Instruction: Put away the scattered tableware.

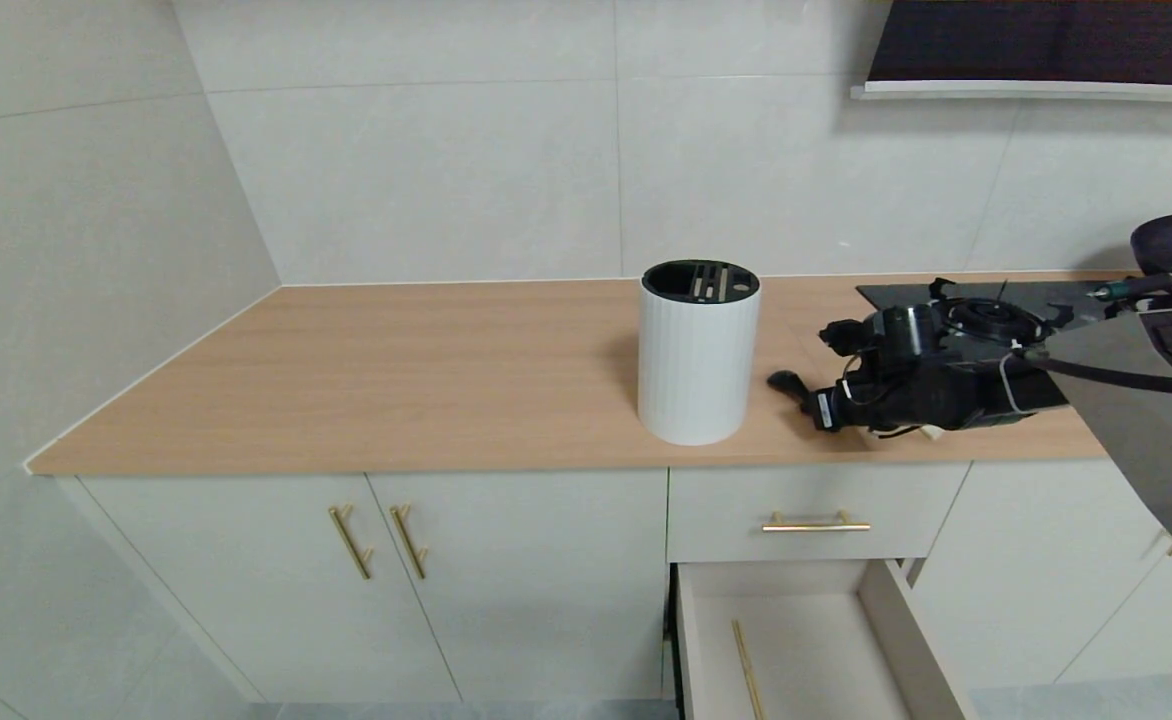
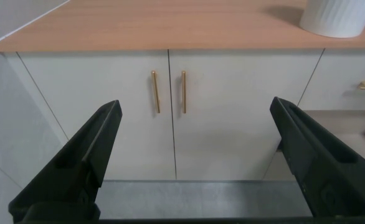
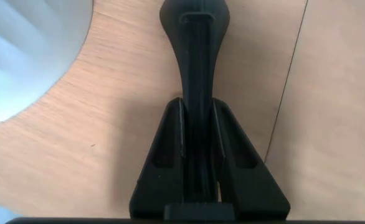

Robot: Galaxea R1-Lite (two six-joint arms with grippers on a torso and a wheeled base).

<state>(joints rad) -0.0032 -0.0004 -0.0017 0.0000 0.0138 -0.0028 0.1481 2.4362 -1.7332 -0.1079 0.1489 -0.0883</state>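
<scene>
The right claw is clamped narrow on a black handle, low over the counter just right of the white holder, with the tool pointing at the holder's wall. The main risk, as I judge it, is a sideways nudge: the holder is tall and stands free, so a push from the tool or the claw could slide or tip it. The grip sits far back on a smooth, tapering handle, so the tool could also twist or slip when lifted, and the top slots look narrow enough to catch a tilted tool. The left claw is spread wide and holds nothing, facing the doors below and left of the holder. The tool's working end can't be made out, so its kind is unclear. I cannot tell whether the handle touches the counter. The open drawer below the holder is cut off.
</scene>
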